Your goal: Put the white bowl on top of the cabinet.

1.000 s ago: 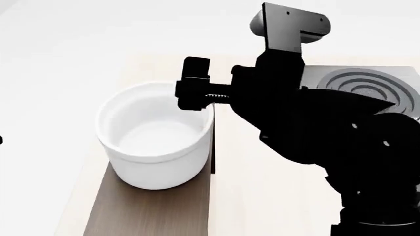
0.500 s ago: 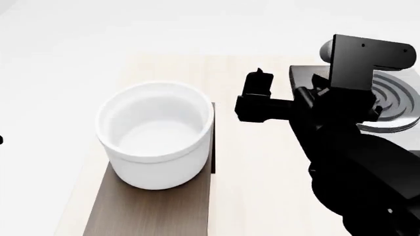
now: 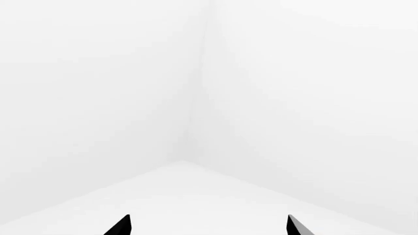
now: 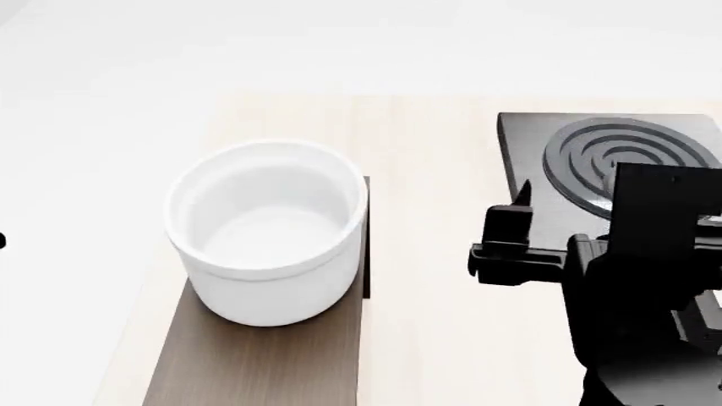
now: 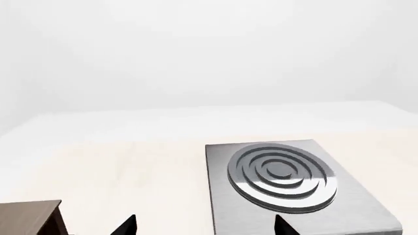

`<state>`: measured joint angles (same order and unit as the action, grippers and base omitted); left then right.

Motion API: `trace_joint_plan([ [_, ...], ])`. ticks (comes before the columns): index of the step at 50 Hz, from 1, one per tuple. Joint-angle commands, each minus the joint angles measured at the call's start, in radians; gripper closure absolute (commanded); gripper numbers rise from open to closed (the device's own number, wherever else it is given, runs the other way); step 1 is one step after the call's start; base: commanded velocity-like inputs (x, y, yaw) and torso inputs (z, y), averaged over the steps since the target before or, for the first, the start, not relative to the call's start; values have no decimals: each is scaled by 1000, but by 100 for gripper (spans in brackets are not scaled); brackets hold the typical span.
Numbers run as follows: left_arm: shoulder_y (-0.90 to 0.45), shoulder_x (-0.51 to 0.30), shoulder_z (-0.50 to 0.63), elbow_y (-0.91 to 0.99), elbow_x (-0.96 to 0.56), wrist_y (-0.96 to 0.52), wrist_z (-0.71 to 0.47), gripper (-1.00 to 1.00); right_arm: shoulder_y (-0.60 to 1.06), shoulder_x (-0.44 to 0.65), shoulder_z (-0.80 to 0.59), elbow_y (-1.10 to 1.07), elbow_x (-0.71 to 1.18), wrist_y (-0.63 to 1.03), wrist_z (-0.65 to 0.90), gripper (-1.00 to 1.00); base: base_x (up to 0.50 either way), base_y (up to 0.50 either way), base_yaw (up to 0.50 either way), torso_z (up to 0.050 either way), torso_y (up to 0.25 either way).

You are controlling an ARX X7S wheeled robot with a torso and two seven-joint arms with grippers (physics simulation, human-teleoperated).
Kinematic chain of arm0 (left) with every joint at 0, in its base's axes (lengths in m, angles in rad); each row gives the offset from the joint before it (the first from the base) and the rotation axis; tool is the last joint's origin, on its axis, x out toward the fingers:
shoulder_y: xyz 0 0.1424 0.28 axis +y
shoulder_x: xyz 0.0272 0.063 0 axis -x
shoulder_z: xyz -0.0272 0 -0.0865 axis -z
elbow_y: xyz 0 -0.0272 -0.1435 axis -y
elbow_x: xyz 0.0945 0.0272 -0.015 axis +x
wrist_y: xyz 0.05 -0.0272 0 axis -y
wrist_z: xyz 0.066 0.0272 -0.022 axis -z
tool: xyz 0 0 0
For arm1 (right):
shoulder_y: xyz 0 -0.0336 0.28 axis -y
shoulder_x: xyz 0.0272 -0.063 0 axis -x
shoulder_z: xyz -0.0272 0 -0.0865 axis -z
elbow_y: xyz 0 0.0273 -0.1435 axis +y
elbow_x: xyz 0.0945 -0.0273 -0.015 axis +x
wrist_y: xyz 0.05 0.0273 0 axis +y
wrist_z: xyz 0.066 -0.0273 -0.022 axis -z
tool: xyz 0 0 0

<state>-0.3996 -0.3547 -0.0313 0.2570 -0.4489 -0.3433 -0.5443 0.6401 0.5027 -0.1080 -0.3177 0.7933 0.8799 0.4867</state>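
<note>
The white bowl (image 4: 267,233) stands upright on the far end of the cabinet (image 4: 265,364), a long box with a grey-brown wood top. The bowl is empty and nothing touches it. My right gripper (image 4: 506,243) hangs to the right of the bowl, well apart from it, over the table beside the stove plate. In the right wrist view its fingertips stand wide apart with nothing between them (image 5: 204,226); a corner of the cabinet (image 5: 31,219) shows there. My left gripper (image 3: 207,226) is open and empty, facing bare white walls.
A grey square stove plate (image 4: 609,156) with raised rings lies at the table's right; it also shows in the right wrist view (image 5: 287,178). The light wooden table (image 4: 429,169) runs between the cabinet and the plate.
My right arm has drawn away from the bowl's rim, moving right and back toward me. The bowl has stayed in place on the cabinet.
</note>
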Motion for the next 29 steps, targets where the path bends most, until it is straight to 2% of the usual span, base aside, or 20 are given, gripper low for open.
trace_joint_plan([
  [1, 2, -4, 3, 9, -5, -3, -1, -100, -75, 53, -3, -115, -65, -21, 68, -100, 0, 0, 0, 0, 0],
  [29, 3, -6, 10, 8, -8, 7, 0, -100, -123, 131, 47, -226, -119, -25, 152, -100, 0, 0, 0, 0, 0],
])
